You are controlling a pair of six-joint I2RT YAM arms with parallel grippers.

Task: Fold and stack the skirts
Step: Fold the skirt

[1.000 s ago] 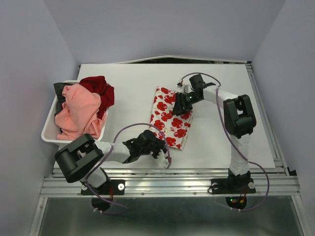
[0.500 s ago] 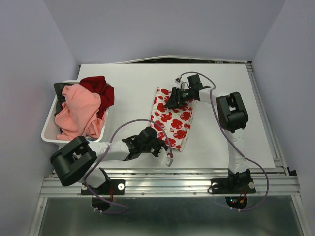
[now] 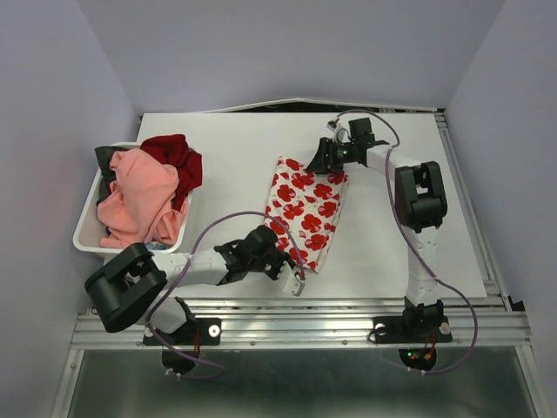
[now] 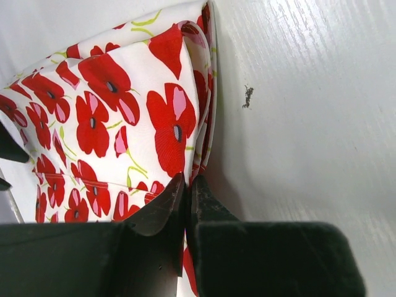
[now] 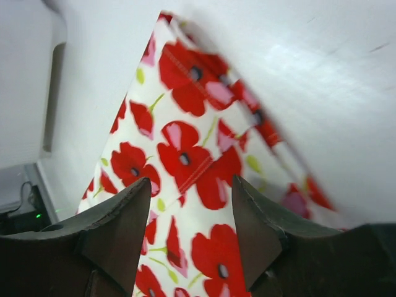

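The task looks to be in its early part. One garment, the flower-print skirt (image 3: 305, 213), lies on the white bench (image 3: 226, 148) near the middle. It is folded into a narrow, layered shape that runs from the far side towards the near edge. The left wrist view shows several layers of it stacked at the edge.

The left claw (image 3: 291, 277) is at the skirt's near corner. Its jaws are together, clamped on the folded edge of the cloth. The right claw (image 3: 329, 161) is at the skirt's far right corner. Its fingers stand apart over the print and there is nothing between them. I judge that the folding of this first skirt is nearly done or being tidied, and that no stack has been started.

The rest of the work waits in the white tub (image 3: 84, 235) at the left edge of the bench. In it are the salmon-pink skirt (image 3: 139, 196), a dark red garment (image 3: 174, 157) and a dark cloth (image 3: 106, 161). All three are crumpled in a heap and none is folded. Each of them is yet to be taken out, folded and stacked.

No brand, label or writing can be read anywhere on the cloth, the tub or the arms. The only mark is a small dark speck (image 4: 248, 96) on the bench beside the skirt.
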